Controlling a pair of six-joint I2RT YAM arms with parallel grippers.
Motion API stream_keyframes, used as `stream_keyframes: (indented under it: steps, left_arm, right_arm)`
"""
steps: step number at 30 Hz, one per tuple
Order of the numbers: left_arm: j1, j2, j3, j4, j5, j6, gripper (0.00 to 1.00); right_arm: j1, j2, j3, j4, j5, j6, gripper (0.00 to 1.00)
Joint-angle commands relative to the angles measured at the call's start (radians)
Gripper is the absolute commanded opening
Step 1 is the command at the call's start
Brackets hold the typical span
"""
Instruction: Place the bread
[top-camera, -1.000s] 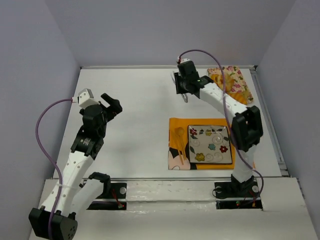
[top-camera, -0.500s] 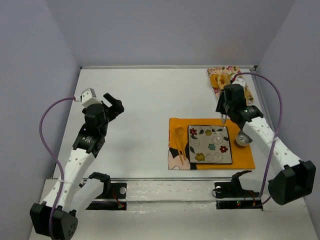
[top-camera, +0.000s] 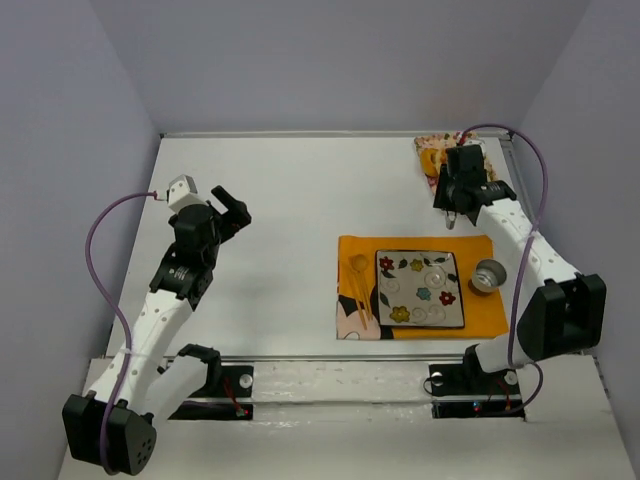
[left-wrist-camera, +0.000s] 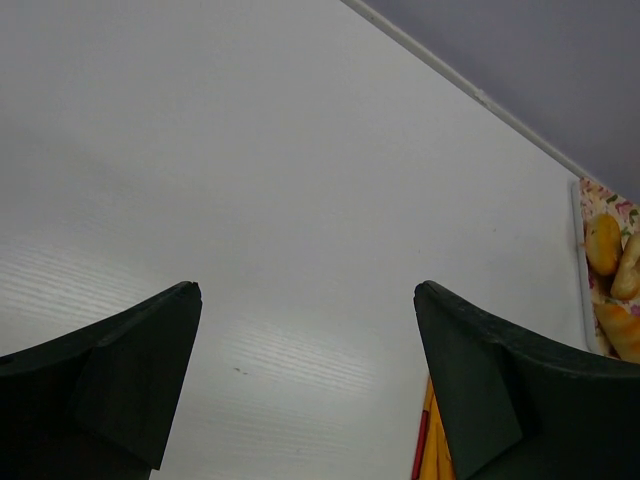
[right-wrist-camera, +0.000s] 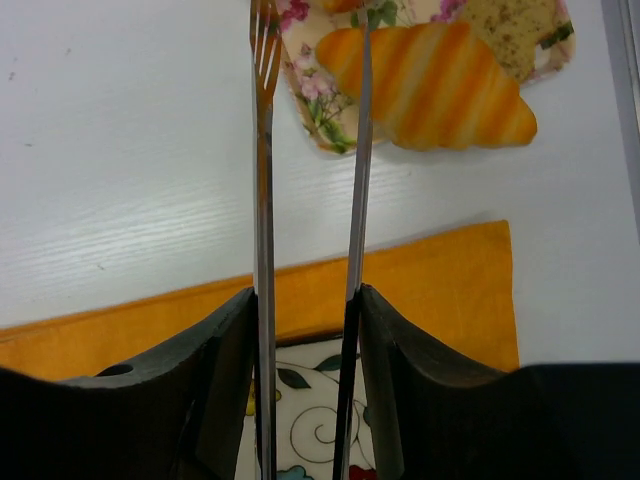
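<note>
A floral tray (top-camera: 480, 170) at the back right carries the breads. A yellow-orange ring (top-camera: 430, 160) lies at its left end; I cannot tell whether it is the bread, and my right arm hides much of the tray. The ridged orange loaf (right-wrist-camera: 430, 85) lies at the tray's near edge. My right gripper (top-camera: 455, 200) is shut on metal tongs (right-wrist-camera: 263, 200), which hang just in front of the tray with their tips near its left corner. My left gripper (top-camera: 232, 208) is open and empty over bare table at the left, and so it appears in its wrist view (left-wrist-camera: 305, 290).
An orange mat (top-camera: 480, 315) at the front right carries a square flowered plate (top-camera: 420, 290), a small metal cup (top-camera: 488, 275) and an orange spoon (top-camera: 358, 265). A raised rail (top-camera: 535, 230) runs along the table's right edge.
My right arm swung with the tongs from the back centre to the right, then back toward the floral tray. The metal cup came into view. My left gripper shifted slightly.
</note>
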Motion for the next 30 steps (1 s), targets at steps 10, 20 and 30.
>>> stream_keyframes:
  steps: [10,20,30]
  left_arm:
    - [0.004,-0.010,0.002,0.050,-0.006,0.006,0.99]
    - [0.004,-0.010,0.003,0.050,-0.017,0.006,0.99]
    - [0.004,0.005,0.005,0.049,-0.020,0.006,0.99]
  right_arm:
    - [-0.003,0.233,0.280,0.044,-0.013,-0.124,0.48]
    - [-0.003,0.318,0.330,0.046,0.088,-0.089,0.48]
    - [-0.003,0.402,0.365,0.047,0.074,-0.087,0.48]
